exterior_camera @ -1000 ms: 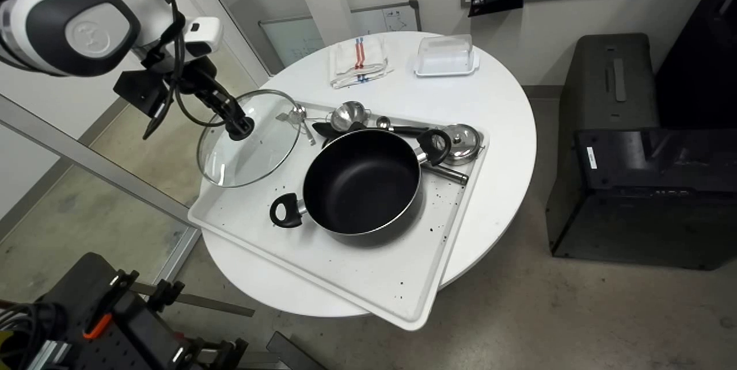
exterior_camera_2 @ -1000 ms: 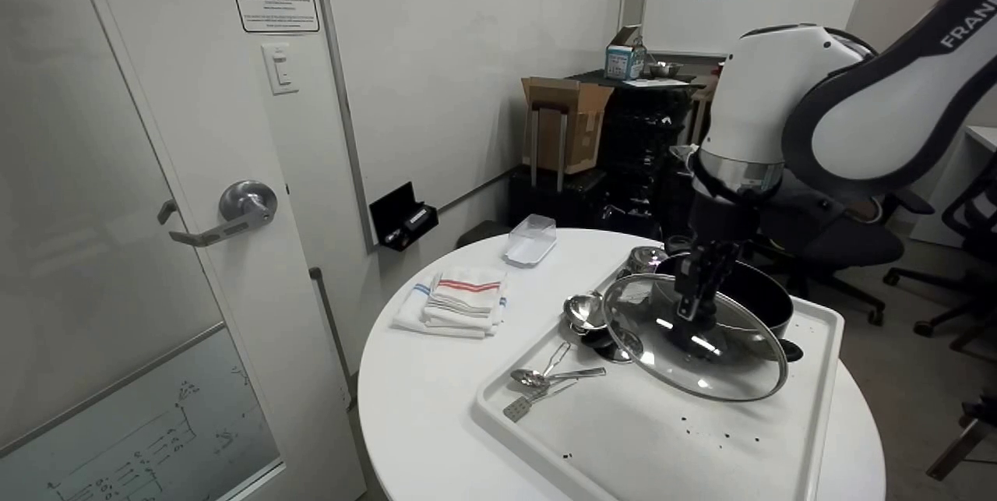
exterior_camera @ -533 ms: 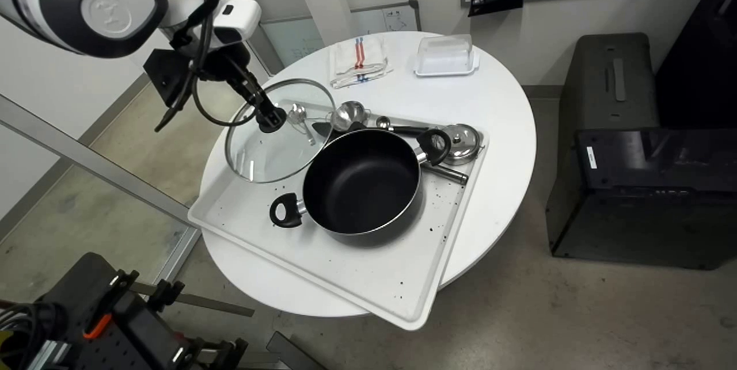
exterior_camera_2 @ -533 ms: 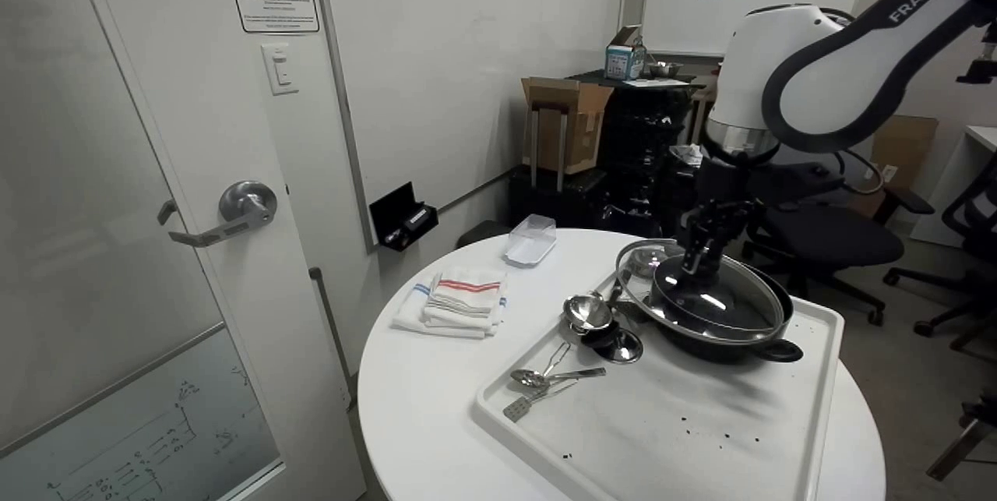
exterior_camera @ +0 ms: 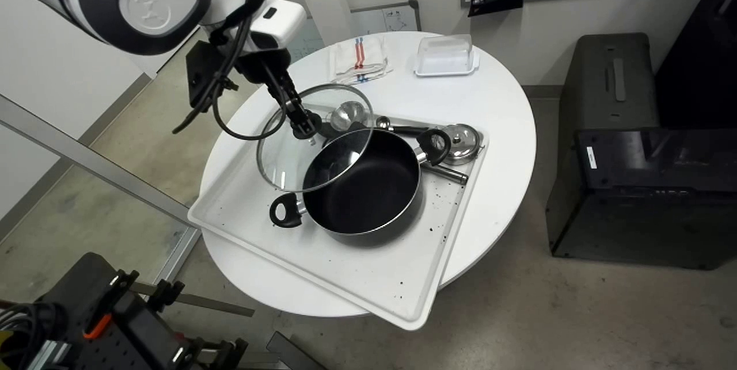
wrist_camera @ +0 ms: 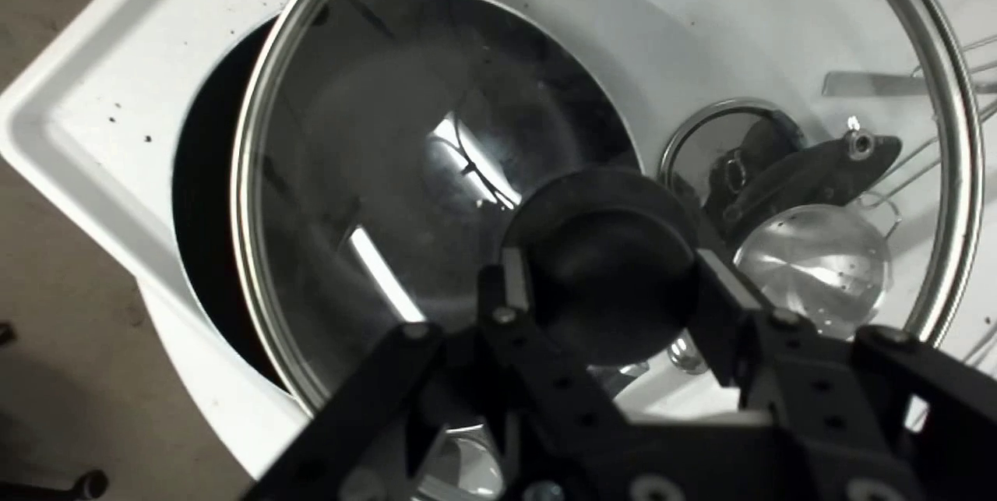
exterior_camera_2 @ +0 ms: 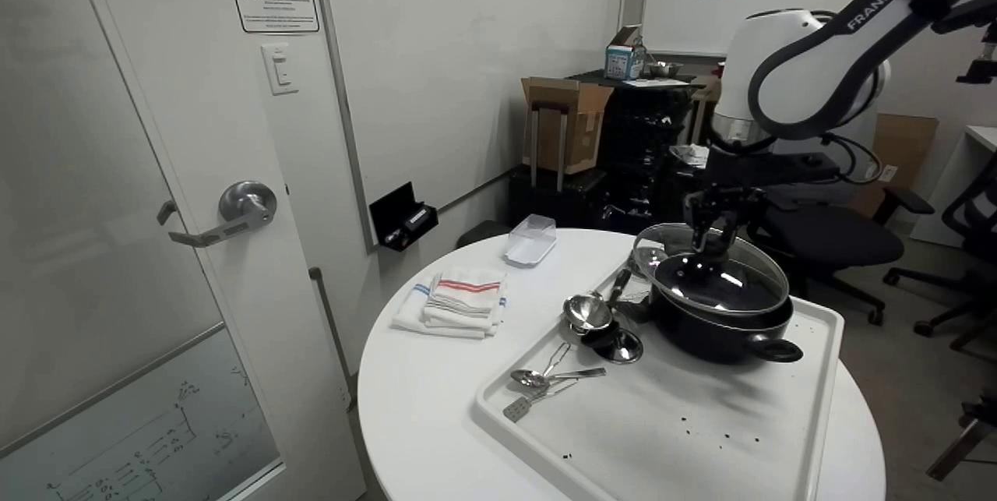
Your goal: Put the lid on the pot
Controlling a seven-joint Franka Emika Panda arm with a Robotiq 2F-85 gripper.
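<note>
The lid (exterior_camera: 282,166) is a round clear glass disc with a metal rim and a black knob (wrist_camera: 615,283). My gripper (exterior_camera: 305,127) is shut on the knob and holds the lid tilted in the air. The black pot (exterior_camera: 374,191) sits on the tray with its dark interior facing up. In both exterior views the lid overlaps part of the pot; my gripper (exterior_camera_2: 710,242) and lid (exterior_camera_2: 740,287) appear above the pot (exterior_camera_2: 724,341). In the wrist view the pot (wrist_camera: 210,205) shows through the glass and sticks out past the lid's rim on the left.
The white tray (exterior_camera: 368,278) lies on a round white table (exterior_camera: 506,145). Metal utensils and a small strainer (exterior_camera: 347,115) lie beside the pot, with a small lidded metal pot (exterior_camera: 460,142) near its far handle. Folded towels (exterior_camera: 360,62) and a clear-lidded dish (exterior_camera: 445,56) stand farther back.
My gripper has carried the lid toward the pot, rightward in an exterior view, until it overlaps the pot's near part. The lid has become less steeply tilted. The pot has not moved.
</note>
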